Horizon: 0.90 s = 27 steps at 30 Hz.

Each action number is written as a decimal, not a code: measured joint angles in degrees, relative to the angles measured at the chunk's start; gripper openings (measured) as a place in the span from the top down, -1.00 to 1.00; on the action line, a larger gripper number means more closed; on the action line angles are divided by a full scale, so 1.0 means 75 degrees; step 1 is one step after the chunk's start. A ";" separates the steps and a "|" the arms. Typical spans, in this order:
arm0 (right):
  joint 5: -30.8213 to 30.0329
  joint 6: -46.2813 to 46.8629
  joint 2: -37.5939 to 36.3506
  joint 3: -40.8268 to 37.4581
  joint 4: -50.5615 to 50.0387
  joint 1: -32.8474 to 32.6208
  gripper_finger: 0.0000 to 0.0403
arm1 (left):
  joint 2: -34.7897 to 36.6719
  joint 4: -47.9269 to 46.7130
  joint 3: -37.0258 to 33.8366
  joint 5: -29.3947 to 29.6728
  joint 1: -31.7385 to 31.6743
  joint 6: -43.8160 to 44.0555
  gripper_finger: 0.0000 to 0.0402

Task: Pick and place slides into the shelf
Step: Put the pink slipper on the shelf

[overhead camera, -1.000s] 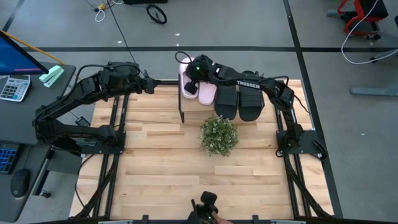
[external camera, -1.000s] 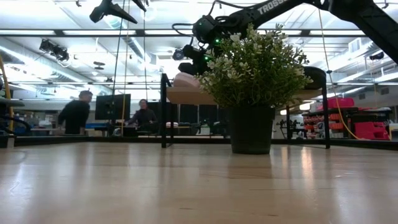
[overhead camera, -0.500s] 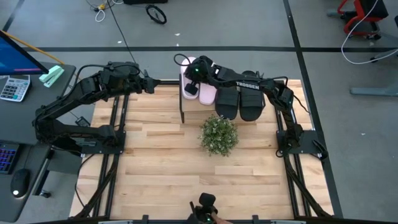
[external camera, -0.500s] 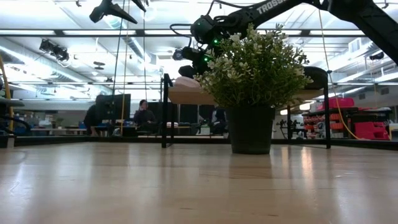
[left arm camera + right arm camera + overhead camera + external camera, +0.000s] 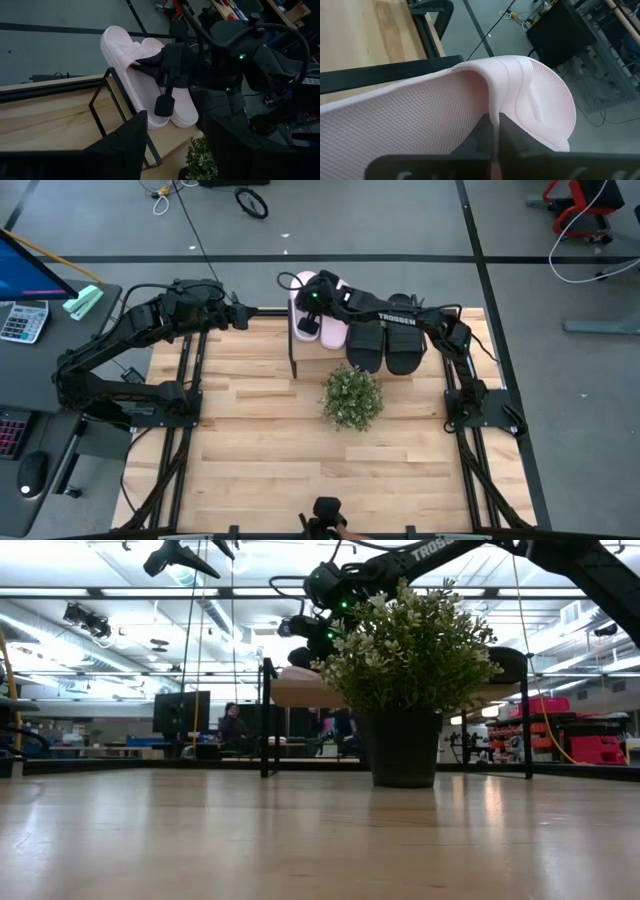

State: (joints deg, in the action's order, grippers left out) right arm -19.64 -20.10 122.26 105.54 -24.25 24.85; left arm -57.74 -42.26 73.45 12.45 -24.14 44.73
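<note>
The shelf (image 5: pixel 300 693) stands at the table's far middle. On it lie two pale pink slides (image 5: pixel 322 320) at its left end and two black slides (image 5: pixel 385 346) to their right. My right gripper (image 5: pixel 306 304) reaches in from the right and is shut on the leftmost pink slide (image 5: pixel 131 65), whose far end juts past the shelf's far edge. My left gripper (image 5: pixel 243 317) hangs open above the table's far left, level with the shelf and clear of the slides. Its fingers (image 5: pixel 131 142) have nothing between them. My right gripper pinches the edge of the pink slide's broad strap (image 5: pixel 492 112) between its two fingers (image 5: pixel 481 134). The fingers come slanting down from the table's right. The slide's sole (image 5: pixel 142 95) lies across the shelf's left end, its far end overhanging.
A potted plant (image 5: pixel 352 398) stands on the table just in front of the shelf and hides much of it in the low view. The wooden tabletop (image 5: pixel 260 450) spreads toward the near edge. People sit in the room beyond the table (image 5: pixel 232 725).
My right gripper has rolled a little and edged toward the table's far left, still shut on the strap. The pink slide has swung with it, and its far end now sticks out farther past the shelf's far edge.
</note>
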 joint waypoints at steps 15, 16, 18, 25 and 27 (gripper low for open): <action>0.0021 -0.0177 0.0029 0.0490 -0.0525 -0.0115 0.94 | 0.0000 -0.0005 0.0000 0.0119 0.0000 -0.0035 0.02; 0.0017 -0.0221 0.0029 0.0490 -0.0529 -0.0124 0.94 | 0.0000 -0.0003 0.0000 0.0119 0.0003 -0.0035 0.02; 0.0006 -0.0331 -0.0006 0.0490 -0.0595 -0.0133 0.95 | -0.0001 -0.0004 0.0000 0.0119 0.0002 -0.0043 0.01; 0.0087 -0.0556 -0.0106 0.0498 -0.0999 -0.0173 0.95 | -0.0003 -0.0003 0.0000 0.0167 -0.0003 -0.0055 -0.01; 0.0085 -0.0556 -0.0127 0.0498 -0.1014 -0.0173 0.96 | 0.0000 -0.0004 0.0000 0.0178 -0.0003 -0.0055 0.00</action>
State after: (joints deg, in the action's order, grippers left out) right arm -19.00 -24.27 121.30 109.27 -31.86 23.55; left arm -57.74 -42.29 73.45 13.78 -24.16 44.31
